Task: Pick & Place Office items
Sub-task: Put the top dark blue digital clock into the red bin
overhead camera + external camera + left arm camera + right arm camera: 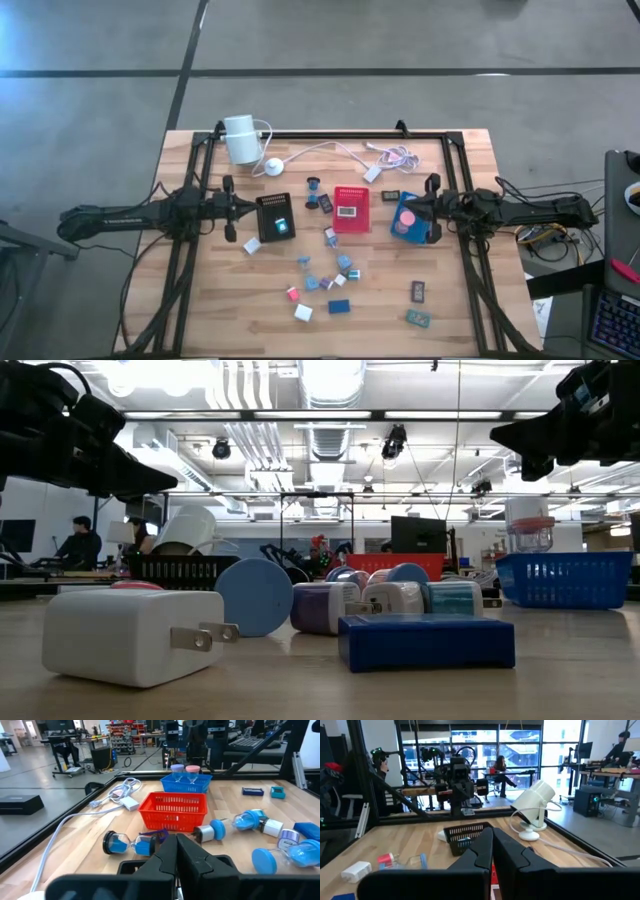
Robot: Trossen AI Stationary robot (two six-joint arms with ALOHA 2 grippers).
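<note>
The office items (325, 280) lie scattered on the wooden table's middle and near part: small white, blue, pink and dark pieces, resting flat on the wood. The low view shows a white block (130, 635), a blue block (425, 642) and a blue disc (255, 595) up close. My left gripper (243, 207) hovers shut at the table's left, beside the black tray (275, 217), its joined fingers (176, 855) showing in its wrist view. My right gripper (430, 206) hovers shut at the right, by the blue tray (408, 222). Neither holds anything.
A red tray (351, 209) stands between the black and blue ones. A white cylinder device (240, 138) with its white cable (330, 150) sits at the far left. A dark piece and a teal one lie near the right front. A black frame (455, 160) borders the table.
</note>
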